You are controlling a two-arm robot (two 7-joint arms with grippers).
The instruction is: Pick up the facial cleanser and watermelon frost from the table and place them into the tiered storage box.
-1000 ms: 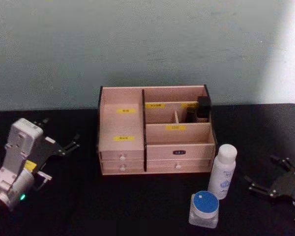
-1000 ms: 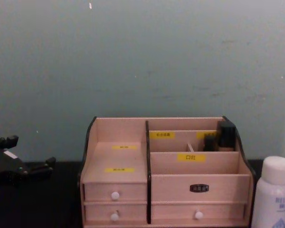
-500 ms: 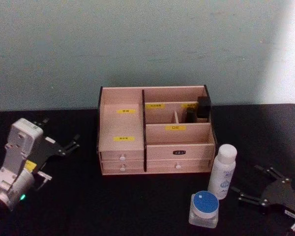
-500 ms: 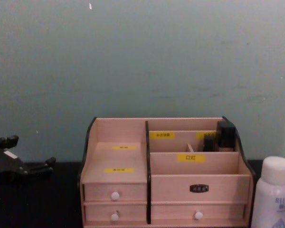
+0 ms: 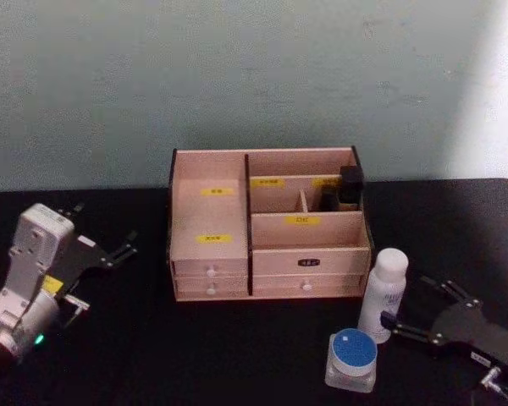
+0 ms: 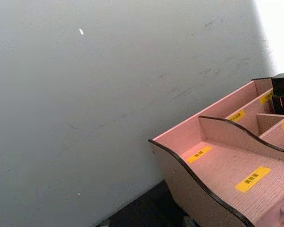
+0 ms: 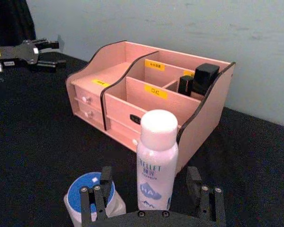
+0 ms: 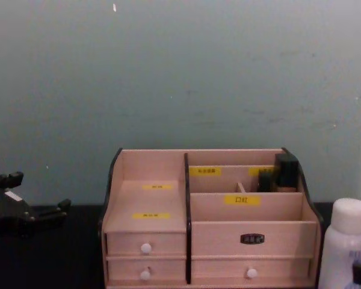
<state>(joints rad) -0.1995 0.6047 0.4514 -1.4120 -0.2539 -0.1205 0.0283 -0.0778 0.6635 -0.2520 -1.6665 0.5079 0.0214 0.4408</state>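
We see the storage box (image 5: 275,260) standing upright toward the back of the black counter (image 5: 195,347), its drawers facing us. It is light wood with dark edges, with stepped open compartments marked by yellow labels and small drawers with white knobs, all shut. Off its front right corner a white bottle (image 5: 383,292) with a white cap stands upright, close to the box; we cannot tell whether they touch. Just beside the bottle, nearer to us and slightly left, sits a squat clear jar (image 5: 352,359) with a blue lid, also upright.
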